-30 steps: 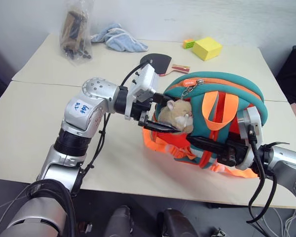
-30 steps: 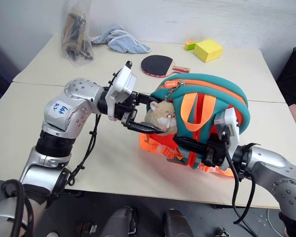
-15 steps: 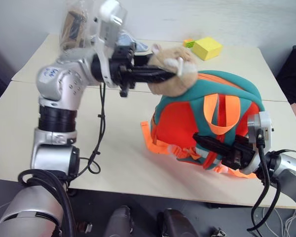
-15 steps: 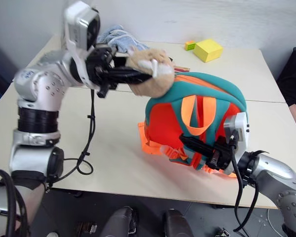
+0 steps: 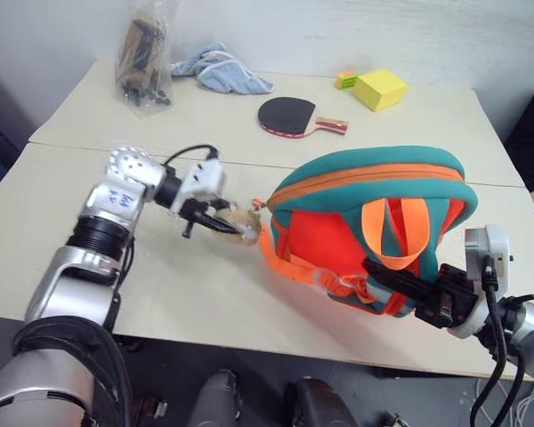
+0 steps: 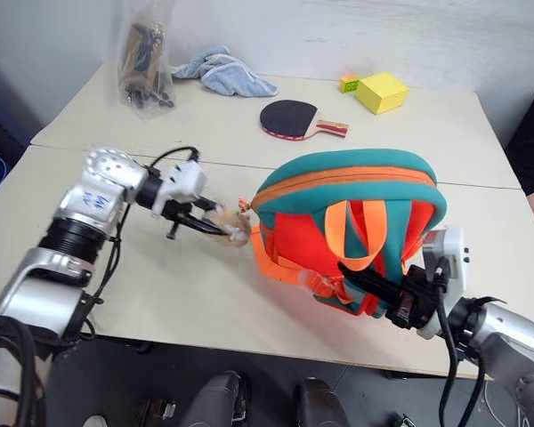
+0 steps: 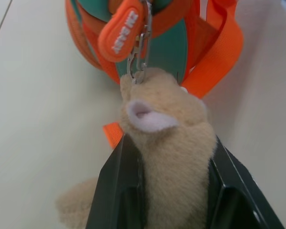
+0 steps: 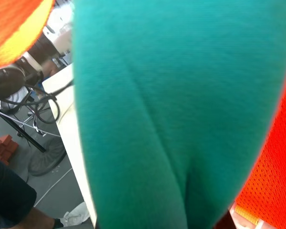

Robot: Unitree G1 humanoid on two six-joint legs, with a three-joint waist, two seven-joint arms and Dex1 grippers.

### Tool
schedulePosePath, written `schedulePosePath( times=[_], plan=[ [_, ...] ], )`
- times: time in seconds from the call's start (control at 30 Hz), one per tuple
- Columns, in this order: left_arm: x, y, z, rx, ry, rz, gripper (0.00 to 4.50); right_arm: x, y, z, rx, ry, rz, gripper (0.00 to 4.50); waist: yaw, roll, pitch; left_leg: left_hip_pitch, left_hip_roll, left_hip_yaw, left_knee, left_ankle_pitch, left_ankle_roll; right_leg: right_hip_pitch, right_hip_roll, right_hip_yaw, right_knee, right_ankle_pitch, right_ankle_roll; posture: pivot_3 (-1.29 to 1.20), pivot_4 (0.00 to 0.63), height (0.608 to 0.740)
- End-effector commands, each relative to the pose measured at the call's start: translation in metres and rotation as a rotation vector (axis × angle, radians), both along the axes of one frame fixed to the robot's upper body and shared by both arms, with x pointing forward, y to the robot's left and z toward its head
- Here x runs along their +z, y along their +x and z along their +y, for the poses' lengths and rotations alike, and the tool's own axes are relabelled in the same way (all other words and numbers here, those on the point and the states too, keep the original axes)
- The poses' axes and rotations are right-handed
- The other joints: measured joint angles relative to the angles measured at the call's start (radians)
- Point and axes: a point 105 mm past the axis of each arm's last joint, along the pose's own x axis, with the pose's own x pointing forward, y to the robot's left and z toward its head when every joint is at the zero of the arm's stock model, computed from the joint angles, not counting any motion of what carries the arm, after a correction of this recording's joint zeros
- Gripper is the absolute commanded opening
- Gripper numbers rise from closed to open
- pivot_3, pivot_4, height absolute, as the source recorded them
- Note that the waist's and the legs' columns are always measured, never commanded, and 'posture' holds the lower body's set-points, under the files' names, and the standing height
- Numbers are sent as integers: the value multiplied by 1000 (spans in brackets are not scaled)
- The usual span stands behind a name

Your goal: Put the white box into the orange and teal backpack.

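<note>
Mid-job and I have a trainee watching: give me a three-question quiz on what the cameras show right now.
1. True or false: the left gripper is shut on the plush animal.
2. Which lies nearest the yellow block: A the blue cloth, B the paddle, C the small orange and green block?
3. Fill in: the plush animal hangs by a metal clip from the orange and teal ____.

Key: 1 true; 2 C; 3 backpack.

backpack (image 5: 374, 218) upright | left fingers (image 5: 215, 219) apparently pinching plush (image 5: 242, 224)
</note>
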Motion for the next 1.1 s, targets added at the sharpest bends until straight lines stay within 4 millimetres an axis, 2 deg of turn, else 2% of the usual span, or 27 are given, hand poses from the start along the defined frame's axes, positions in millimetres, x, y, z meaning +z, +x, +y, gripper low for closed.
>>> schedulePosePath(
  times=[0.03,0.1,0.2,0.3,0.37,0.4,0.53,0.6,0.7,0.77,0.83,0.9,0.97,1.03,1.1],
  plan=[
    [-6,-2,-27,-2,-121,34,1050,15,-2,2,11,-17,-88,0,0,0,0,0,0,0,0,0,0,0,0,0,0,0,0,0,150,740],
    [-9,-5,-41,-9,-165,63,1050,18,-2,5,25,-11,-102,0,0,0,0,0,0,0,0,0,0,-1,0,0,1,0,0,0,150,740],
    [-27,-8,-52,-19,-116,39,1050,25,-6,16,75,0,-125,0,1,0,0,0,0,0,0,0,-1,-1,1,0,1,0,0,0,150,740],
    [-32,-5,-48,5,-96,23,1050,26,-9,22,96,-21,-141,0,1,0,0,0,0,0,0,0,-1,0,1,0,1,0,0,0,150,740],
    [-28,-2,-40,34,-103,39,1050,20,-3,21,48,-100,-163,0,1,0,0,0,0,0,0,0,-1,0,1,0,2,0,0,0,150,740],
    [-25,-1,-35,46,-113,64,1042,15,1,20,22,-154,-171,308,1,0,0,0,0,0,0,0,-1,0,1,0,1,0,0,0,150,740],
    [-9,-7,-15,60,-174,180,2189,1,12,9,-60,-279,-170,1540,-9,0,0,0,0,0,1,1,-1,-1,1,0,3,0,0,0,150,740],
    [-2,-18,-1,61,-214,279,2850,-5,8,-6,-92,-311,-138,2205,-15,0,0,0,1,0,-1,1,-2,-2,2,0,3,0,0,0,150,740],
    [-2,-33,25,92,-198,324,3775,-10,-9,-37,-82,-367,-59,3229,-23,1,0,1,1,0,-3,1,-2,-1,2,0,3,0,-1,0,150,740],
    [2,-39,48,140,-171,318,4377,1,-27,-65,-57,-358,3,3900,-23,1,0,1,1,0,-2,1,-2,-1,2,0,2,0,0,0,150,740],
    [12,-44,65,176,-171,335,4500,18,-40,-91,-61,-348,30,4482,-22,1,0,2,1,0,-2,1,-2,1,2,0,0,0,0,0,150,740],
    [29,-49,75,194,-209,355,4500,33,-47,-122,-110,-344,52,4482,-22,0,0,3,1,0,-2,0,1,2,1,0,-3,0,0,0,150,740],
    [55,-52,81,210,-277,336,4500,46,-49,-155,-202,-335,69,4482,-22,0,0,5,1,0,-2,-2,4,5,1,0,-4,0,-1,0,150,740],
    [77,-58,86,222,-343,322,4500,56,-49,-171,-235,-315,66,4482,-22,0,0,6,0,0,-3,-2,5,6,0,0,-5,0,-1,0,150,740],
    [90,-63,90,229,-407,320,4500,61,-44,-175,-242,-291,45,4482,-23,0,0,8,0,-1,-5,-2,5,7,0,0,-7,0,-1,0,150,740]
  ],
)
